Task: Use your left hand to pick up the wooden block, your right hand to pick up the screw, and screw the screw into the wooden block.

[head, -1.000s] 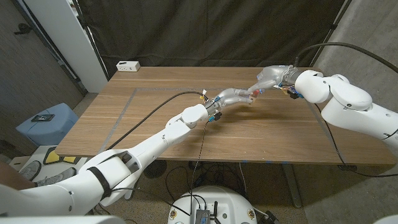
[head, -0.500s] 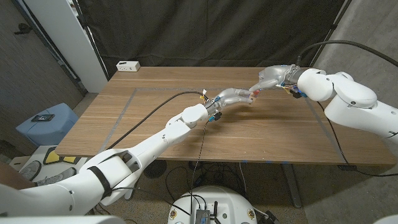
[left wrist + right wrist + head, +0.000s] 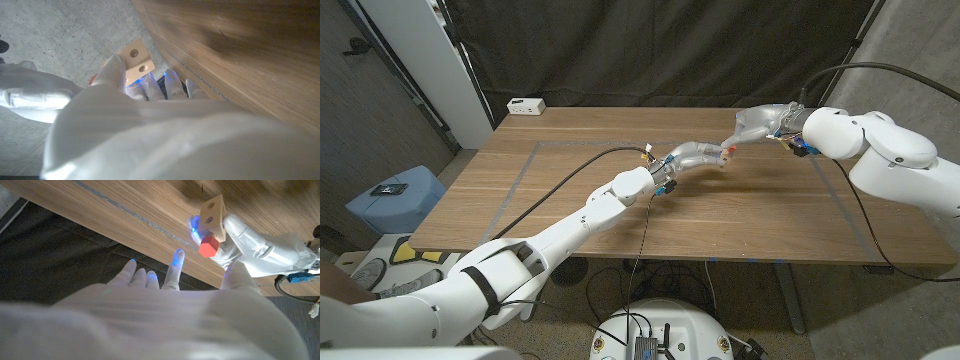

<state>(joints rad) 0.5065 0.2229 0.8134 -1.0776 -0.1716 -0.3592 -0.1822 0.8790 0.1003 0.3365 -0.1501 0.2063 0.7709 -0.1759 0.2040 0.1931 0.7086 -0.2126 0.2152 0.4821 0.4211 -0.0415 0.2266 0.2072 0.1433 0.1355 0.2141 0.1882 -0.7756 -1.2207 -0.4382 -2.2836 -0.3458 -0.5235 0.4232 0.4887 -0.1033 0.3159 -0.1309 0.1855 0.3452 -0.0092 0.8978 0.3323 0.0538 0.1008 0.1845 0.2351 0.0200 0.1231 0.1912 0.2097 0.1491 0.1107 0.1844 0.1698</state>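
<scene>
Over the wooden surface (image 3: 570, 190) the two arms meet mid-air near the far side. The left robot hand (image 3: 695, 157) grips the wooden block (image 3: 135, 59), lifted off the surface, its holed face showing. The red-headed screw (image 3: 208, 245) sits against the block's side, so the screwing step looks under way. The right robot hand (image 3: 760, 124) is right beside it; in its wrist view its fingers (image 3: 175, 270) are spread, apart from the red head, with no grip visible there. Next it likely must close on the head and twist. The screw's shank is hidden, so how deep it sits is unclear.
</scene>
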